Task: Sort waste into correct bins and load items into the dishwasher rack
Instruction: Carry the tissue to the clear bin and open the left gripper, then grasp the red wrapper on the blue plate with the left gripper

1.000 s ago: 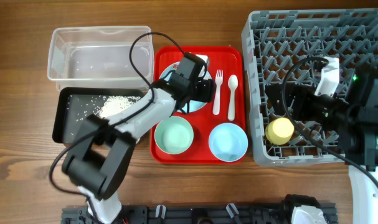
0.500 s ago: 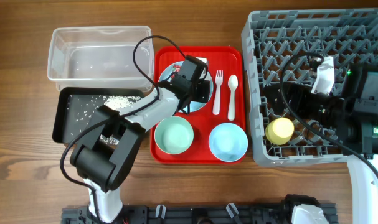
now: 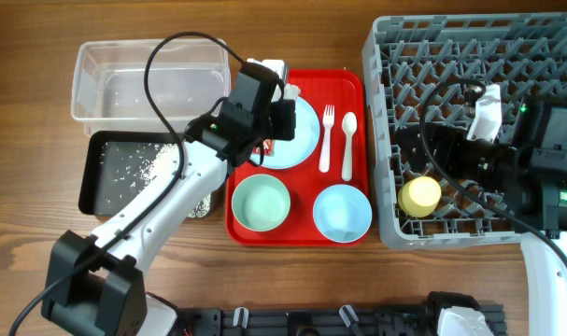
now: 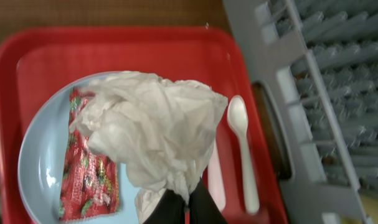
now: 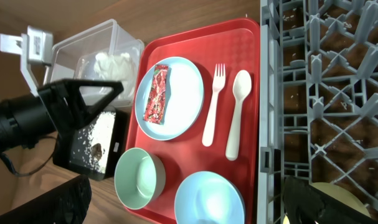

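The tissue (image 4: 151, 134) was pinched in your left claw (image 4: 184, 205), whose jaws were shut on its lower folds. It hung crumpled in the air over the red tray (image 4: 114, 50), at the side nearest the clear tub (image 3: 143, 84).

Below it, the red wrapper (image 4: 83, 168) lay flat on the light-blue plate (image 4: 45, 162), which sat in the tray's rear half. The fork (image 5: 212, 106) and spoon (image 4: 241, 149) lay side by side on the tray, just beside the plate, with the spoon on the rack side. The mint bowl (image 3: 261, 203) and the light-blue bowl (image 3: 342, 212) stood upright next to each other in the tray's front half.

White grains (image 3: 157, 163) were scattered in the black tray (image 3: 124, 168), which sat on the tabletop (image 3: 40, 233) touching the clear tub.

Your right claw (image 5: 189, 199) was over the grey rack (image 3: 432, 56) with its jaws spread wide and nothing between them. The yellow cup (image 3: 419, 196) sat in the rack, near the corner closest to the light-blue bowl.
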You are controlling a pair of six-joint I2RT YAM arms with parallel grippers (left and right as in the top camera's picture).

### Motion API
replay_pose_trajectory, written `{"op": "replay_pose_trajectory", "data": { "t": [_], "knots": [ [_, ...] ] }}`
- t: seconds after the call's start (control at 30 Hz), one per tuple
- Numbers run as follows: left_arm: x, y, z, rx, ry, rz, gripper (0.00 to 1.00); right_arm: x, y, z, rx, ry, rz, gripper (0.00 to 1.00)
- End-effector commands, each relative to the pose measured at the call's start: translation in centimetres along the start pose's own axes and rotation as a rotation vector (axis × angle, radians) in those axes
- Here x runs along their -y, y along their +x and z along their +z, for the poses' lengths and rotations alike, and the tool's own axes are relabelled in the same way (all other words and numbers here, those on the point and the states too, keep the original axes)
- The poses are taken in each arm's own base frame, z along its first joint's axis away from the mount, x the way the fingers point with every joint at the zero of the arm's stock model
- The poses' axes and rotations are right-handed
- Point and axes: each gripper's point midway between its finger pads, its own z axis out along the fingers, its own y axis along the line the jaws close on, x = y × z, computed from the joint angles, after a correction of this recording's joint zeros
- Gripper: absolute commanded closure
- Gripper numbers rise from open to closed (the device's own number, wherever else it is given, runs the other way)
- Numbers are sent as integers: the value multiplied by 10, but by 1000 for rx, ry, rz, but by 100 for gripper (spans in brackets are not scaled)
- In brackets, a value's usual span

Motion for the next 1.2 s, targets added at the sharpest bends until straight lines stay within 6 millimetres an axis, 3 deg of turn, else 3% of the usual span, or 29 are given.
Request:
{"op": "replay_pose_trajectory", "data": {
  "t": [0.0,0.2,0.33,0.47,0.6,0.7,0.97,1.03,1.07,1.1,1.17],
  "knots": [
    [2,-7,-22,27,-3,0,96,-2,-2,-1,3,-8,-1,0],
    [2,-33,-76,145,16,-16,96,-2,-2,0,1,-8,0,0],
    [-22,-41,-116,198,-24,-66,96,0,-2,1,-5,-7,4,0],
    [-62,-44,-131,210,-127,-106,96,1,-2,3,-12,-6,9,0],
    [-100,-49,-113,183,-212,-41,96,3,-2,6,-20,-5,15,0],
    [-130,-44,-85,125,-280,-49,96,4,-2,7,-25,-4,18,0],
    [-176,-55,-27,136,-320,-93,96,7,-1,12,-41,-1,28,0],
    [-184,-53,-17,130,-326,-103,80,7,-1,13,-44,-1,31,0],
    [-185,-52,-15,125,-324,-107,56,8,-1,13,-46,0,32,0],
    [-182,-51,-14,121,-309,-107,45,8,-1,14,-48,0,34,0],
    [-164,-52,-18,112,-230,-99,34,9,-1,15,-53,1,37,0]
  ]
}}
